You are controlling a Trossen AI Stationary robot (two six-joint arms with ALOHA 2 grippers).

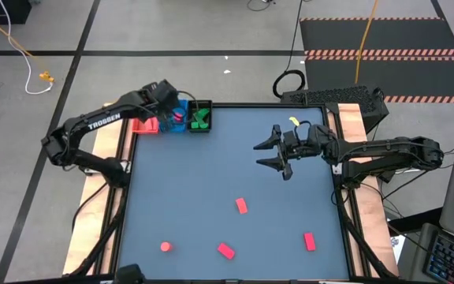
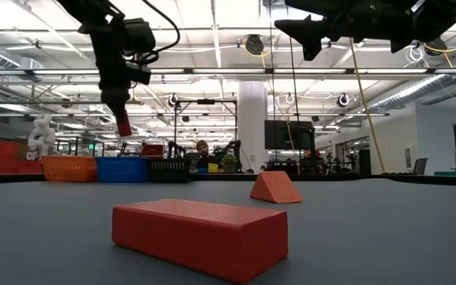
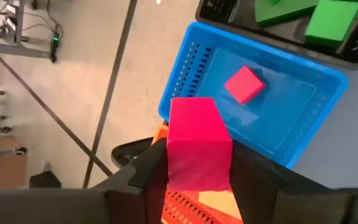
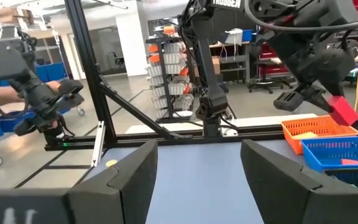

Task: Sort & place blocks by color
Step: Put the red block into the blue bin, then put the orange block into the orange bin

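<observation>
Blocks lie in four places: four pink ones (image 1: 241, 206) loose on the near surface (image 1: 211, 173), green ones (image 1: 201, 118) in the black tray (image 1: 208, 104), a pink one in the blue tray, and one pink block (image 3: 197, 148) between the left gripper's (image 3: 194, 171) fingers above the blue tray (image 3: 316, 124). The right gripper (image 1: 271, 154) hangs over the right side, fingers spread wide and empty.

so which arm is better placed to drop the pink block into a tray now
Left. Its tool is opening around the pink block and hangs right over the trays, beside the blue tray. The right tool is open, holds nothing and sits over mid-table, away from the trays.
</observation>
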